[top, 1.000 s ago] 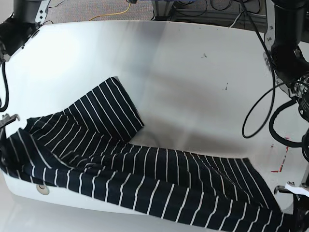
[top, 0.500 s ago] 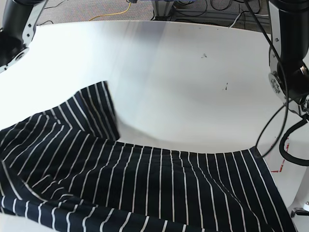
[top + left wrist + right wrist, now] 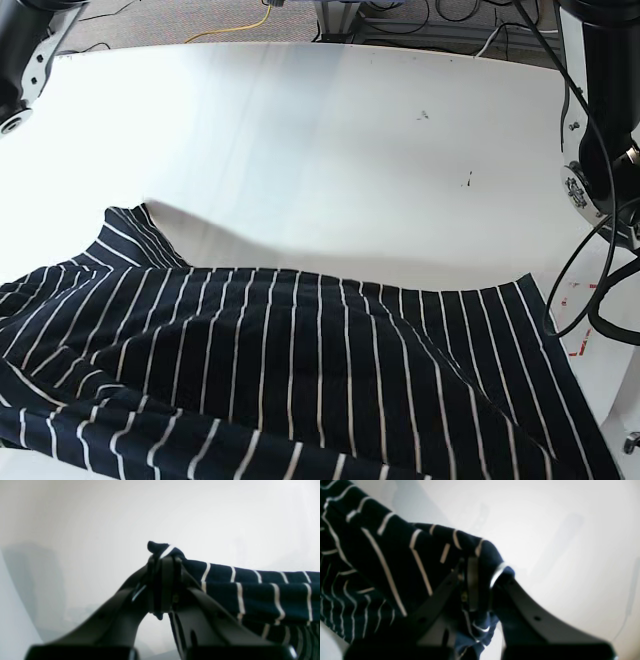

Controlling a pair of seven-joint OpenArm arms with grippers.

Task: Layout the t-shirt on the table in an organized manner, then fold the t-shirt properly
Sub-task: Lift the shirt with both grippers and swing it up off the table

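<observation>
Both my pincers are clamped on the shirt [image 3: 300, 380]: my left pincer [image 3: 163, 580] pinches a corner of the cloth, which runs away toward 3 o'clock, and my right pincer [image 3: 480, 585] pinches another bunched edge, with the cloth hanging toward 9 o'clock. In the base view the shirt spreads wide over the 6 o'clock part of the white table [image 3: 330, 150].

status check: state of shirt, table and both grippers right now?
t-shirt: unfolded, rumpled, held up at two corners.
table: far part bare, shirt covering the near part.
left gripper: jaws shut on the t-shirt.
right gripper: jaws shut on the t-shirt.
</observation>
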